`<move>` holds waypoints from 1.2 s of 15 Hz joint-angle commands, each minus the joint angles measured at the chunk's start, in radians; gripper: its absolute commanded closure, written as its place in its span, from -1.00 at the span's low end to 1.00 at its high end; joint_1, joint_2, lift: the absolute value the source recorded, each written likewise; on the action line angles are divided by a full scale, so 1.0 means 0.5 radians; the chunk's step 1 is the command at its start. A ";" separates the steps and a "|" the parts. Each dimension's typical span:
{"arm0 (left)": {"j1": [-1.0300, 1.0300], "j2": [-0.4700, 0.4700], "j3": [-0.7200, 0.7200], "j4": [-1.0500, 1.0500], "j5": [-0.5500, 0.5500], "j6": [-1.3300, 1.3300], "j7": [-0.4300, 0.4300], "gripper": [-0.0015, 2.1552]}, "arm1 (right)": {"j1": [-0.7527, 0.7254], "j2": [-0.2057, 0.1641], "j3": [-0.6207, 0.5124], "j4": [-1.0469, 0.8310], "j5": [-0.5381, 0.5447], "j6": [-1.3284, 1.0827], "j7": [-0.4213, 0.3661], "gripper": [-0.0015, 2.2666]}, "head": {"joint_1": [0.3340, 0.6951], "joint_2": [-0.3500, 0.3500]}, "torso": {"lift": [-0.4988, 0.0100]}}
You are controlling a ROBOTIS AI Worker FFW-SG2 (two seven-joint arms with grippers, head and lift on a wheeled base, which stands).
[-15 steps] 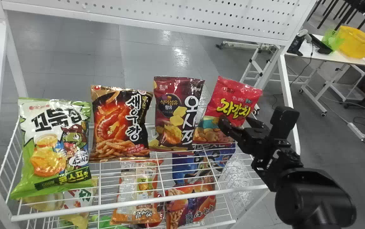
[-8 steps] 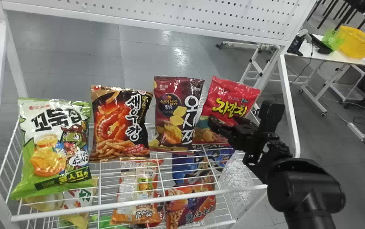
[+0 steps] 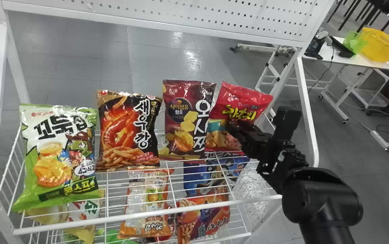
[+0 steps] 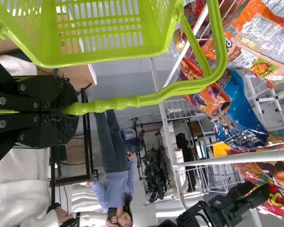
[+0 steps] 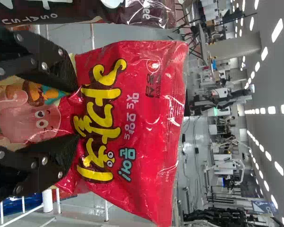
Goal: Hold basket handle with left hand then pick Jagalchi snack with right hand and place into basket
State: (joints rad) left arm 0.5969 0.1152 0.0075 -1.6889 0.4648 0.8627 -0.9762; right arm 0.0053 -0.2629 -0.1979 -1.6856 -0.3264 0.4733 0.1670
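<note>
At the right end of the upper shelf, my right gripper [image 3: 237, 126] is shut on the lower middle of the red Jagalchi snack [image 3: 243, 99], which stands tilted. The right wrist view has the gripper [image 5: 75, 111] with a finger on either side of the bag [image 5: 151, 137], whose film creases and bulges between them. The left wrist view puts my left gripper [image 4: 66, 111] shut on the end of the green basket handle [image 4: 146, 99]; the slotted green basket [image 4: 104, 59] hangs from that handle, beside the rack.
A maroon chip bag [image 3: 185, 118] stands against the Jagalchi snack's left side. Farther left are a black-and-orange bag [image 3: 128, 130] and a green-and-white one [image 3: 58, 152]. The rack's front rail [image 3: 147, 214] crosses above more bags, and its right post [image 3: 308, 112] rises beside my right arm.
My right gripper has moved left and its fingers have closed on the Jagalchi snack. The bag has shifted left with it, toward the maroon bag.
</note>
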 commanded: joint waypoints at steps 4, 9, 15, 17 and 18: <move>-0.077 -0.007 -0.018 0.064 0.000 0.010 0.023 0.55 | 0.118 -0.002 -0.040 -0.108 -0.071 -0.132 -0.024 0.97 | 1.00 -1.00 | 0.92; -0.096 0.003 -0.018 0.074 0.006 0.028 0.023 0.55 | 0.299 -0.008 -0.172 -0.369 -0.206 -0.077 -0.058 0.97 | 1.00 -1.00 | 0.92; -0.096 0.015 -0.015 0.043 0.021 0.034 -0.008 0.55 | 0.802 -0.011 -0.522 -1.151 -0.580 0.506 -0.003 0.97 | 1.00 -1.00 | 0.92; -0.086 0.018 -0.018 0.021 0.021 0.034 -0.011 0.55 | 0.894 0.020 -0.620 -1.335 -0.728 0.758 0.034 0.97 | 1.00 -1.00 | 0.92; -0.077 0.018 -0.018 0.009 0.021 0.034 -0.014 0.55 | 0.925 0.032 -0.669 -1.436 -0.804 0.942 0.046 0.97 | 1.00 -1.00 | 0.92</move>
State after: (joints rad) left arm 0.5527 0.1238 -0.0012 -1.6760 0.4757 0.8798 -0.9824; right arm 0.4419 -0.2570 -0.4987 -2.3353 -0.6779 0.8326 0.1864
